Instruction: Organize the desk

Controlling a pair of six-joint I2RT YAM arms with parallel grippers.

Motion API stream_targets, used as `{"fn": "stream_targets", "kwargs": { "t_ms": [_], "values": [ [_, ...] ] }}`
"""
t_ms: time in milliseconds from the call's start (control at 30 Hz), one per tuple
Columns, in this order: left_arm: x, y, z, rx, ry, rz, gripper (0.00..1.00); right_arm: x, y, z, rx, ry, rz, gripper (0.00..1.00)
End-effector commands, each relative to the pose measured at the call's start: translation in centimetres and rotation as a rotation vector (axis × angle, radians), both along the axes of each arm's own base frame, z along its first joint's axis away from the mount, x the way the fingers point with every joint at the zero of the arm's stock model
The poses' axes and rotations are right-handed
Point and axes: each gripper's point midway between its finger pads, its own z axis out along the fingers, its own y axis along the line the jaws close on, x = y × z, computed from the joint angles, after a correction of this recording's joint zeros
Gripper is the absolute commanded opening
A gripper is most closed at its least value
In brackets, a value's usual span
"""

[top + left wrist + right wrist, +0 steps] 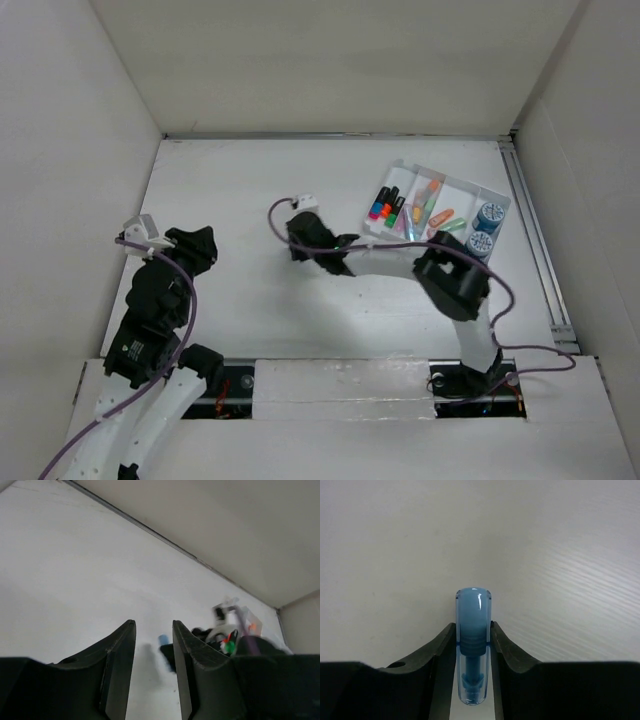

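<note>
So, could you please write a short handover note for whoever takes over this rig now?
Left gripper: open, empty, over the left of the desk.
Right gripper: shut on a translucent blue piece, mid-desk, short of the tray.
Tray: far right, holding markers, orange and green pieces, two round rolls.
Done: those are sorted in.
Left: probably carry the blue piece to the tray and release it.

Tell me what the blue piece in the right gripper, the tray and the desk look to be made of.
Blue piece: translucent glossy plastic; there is a highlight on its tip, and inner parts show through. Tray: probably clear or frosted plastic, judging by its thin see-through walls. Desk: matte white and faintly grained, perhaps laminate or painted board.
</note>
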Motion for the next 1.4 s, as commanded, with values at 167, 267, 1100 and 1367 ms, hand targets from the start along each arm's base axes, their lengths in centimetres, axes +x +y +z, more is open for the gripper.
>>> {"fn": "stream_targets", "kwargs": {
  "t_ms": [167, 267, 1100, 1367],
  "values": [
    [0.7, -6.3, -0.2, 0.119, -0.064, -0.359, 0.38, 5.4, -20.6, 13.0, 0.354, -0.172, -0.46, 0.19],
    [0.5, -7.1, -0.2, 0.131, -0.074, -0.41, 0.39, 5.8, -29.0, 12.3, 0.342, -0.19, -0.645, 0.19],
    [0.2, -8.8, -0.5, 0.159, -0.072, -0.515, 0.4, 6.4, -37.1, 15.4, 0.376, -0.192, -0.661, 0.85],
    [0.0, -8.6, -0.4, 0.166, -0.076, -0.514, 0.4, -2.9, -18.0, 21.3, 0.456, -0.191, 0.069, 0.69]
  ]
}}
